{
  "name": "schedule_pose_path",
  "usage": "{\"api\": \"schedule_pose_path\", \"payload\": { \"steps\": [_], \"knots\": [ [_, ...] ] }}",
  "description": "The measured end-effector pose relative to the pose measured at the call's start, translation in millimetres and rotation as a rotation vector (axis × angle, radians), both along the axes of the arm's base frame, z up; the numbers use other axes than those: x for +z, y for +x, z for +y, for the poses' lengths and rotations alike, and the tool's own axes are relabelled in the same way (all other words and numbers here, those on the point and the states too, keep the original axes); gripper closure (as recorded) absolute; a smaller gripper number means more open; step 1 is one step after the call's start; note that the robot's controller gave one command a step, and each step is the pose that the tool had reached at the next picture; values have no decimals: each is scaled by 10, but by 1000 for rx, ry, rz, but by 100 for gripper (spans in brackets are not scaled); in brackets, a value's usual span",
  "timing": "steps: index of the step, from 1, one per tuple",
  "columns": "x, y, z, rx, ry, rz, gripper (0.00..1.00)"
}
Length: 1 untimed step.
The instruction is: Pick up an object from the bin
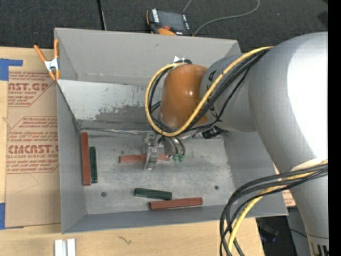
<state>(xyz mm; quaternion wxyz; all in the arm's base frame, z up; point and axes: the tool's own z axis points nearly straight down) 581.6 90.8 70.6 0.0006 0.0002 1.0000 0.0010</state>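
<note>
Single-arm bin pick, seen from above. The claw is lowered to the floor of the grey bin near its middle, near the mid-length of a short red-brown bar lying flat and crosswise. Whether the claw is apart, together or clamped on that bar cannot be told, since the wrist hides the contact. Meeting the bar near mid-length rather than at one end would likely keep it level on lifting, which is a judgement only. Above the claw sit the orange cover and looped yellow-and-black cables, both parts of the robot.

Further out, toward the front wall, a front green bar and a front red-brown bar lie just beside each other — well apart from the claw. Along the left wall a left red-brown bar and a left green bar lie side by side, parallel to the wall and harder to approach there — hence, plausibly, the central bar as the candidate. Nothing is lifted yet.
</note>
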Motion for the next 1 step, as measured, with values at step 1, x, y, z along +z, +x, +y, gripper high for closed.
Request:
{"api": "schedule_pose_path", "payload": {
  "steps": [1],
  "knots": [
    [1834,93,-43,50,-1,-11,100]
  ]
}}
